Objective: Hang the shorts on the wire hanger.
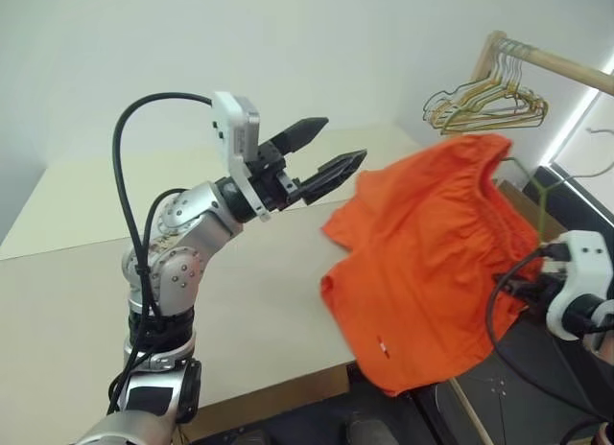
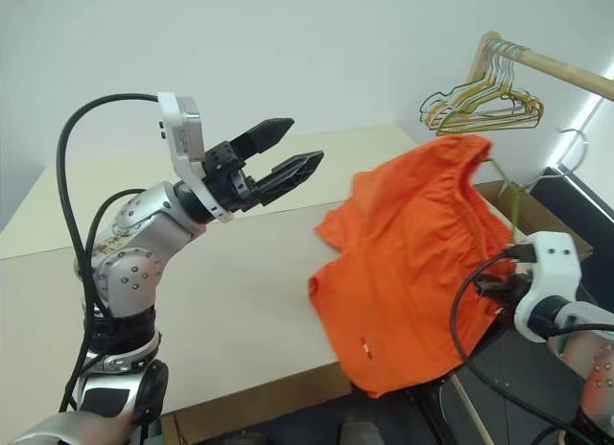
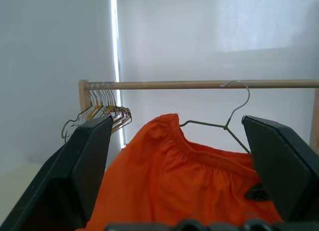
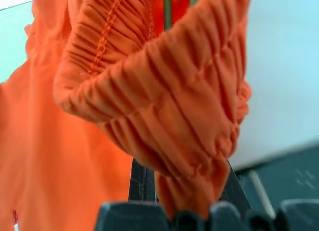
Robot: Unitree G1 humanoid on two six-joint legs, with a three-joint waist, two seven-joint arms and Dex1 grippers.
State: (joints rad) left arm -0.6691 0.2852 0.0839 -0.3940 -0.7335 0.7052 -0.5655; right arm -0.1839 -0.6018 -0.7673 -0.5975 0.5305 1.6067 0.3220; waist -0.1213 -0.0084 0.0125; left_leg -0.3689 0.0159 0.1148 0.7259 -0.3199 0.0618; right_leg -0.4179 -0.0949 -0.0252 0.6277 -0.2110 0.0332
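Note:
The bright orange shorts (image 1: 432, 263) hang in the air over the table's right front corner, waistband up and legs down. Their gathered waistband (image 4: 164, 106) is pinched in my right gripper (image 4: 182, 203), which is shut on it. From the head views that gripper sits at the fabric's right side. The thin olive-grey wire hanger (image 3: 227, 125) rises out of the waistband, hook upward, and its wire (image 2: 513, 203) shows beside the shorts. My left gripper (image 1: 326, 155) is raised just left of the shorts, open and holding nothing, a little apart from the cloth.
A wooden rail (image 1: 556, 63) at the back right carries a bunch of gold and green hangers (image 1: 484, 105). The beige table (image 1: 240, 292) spreads below my left arm. A cardboard box (image 2: 537, 213) stands to the right, past the table's edge.

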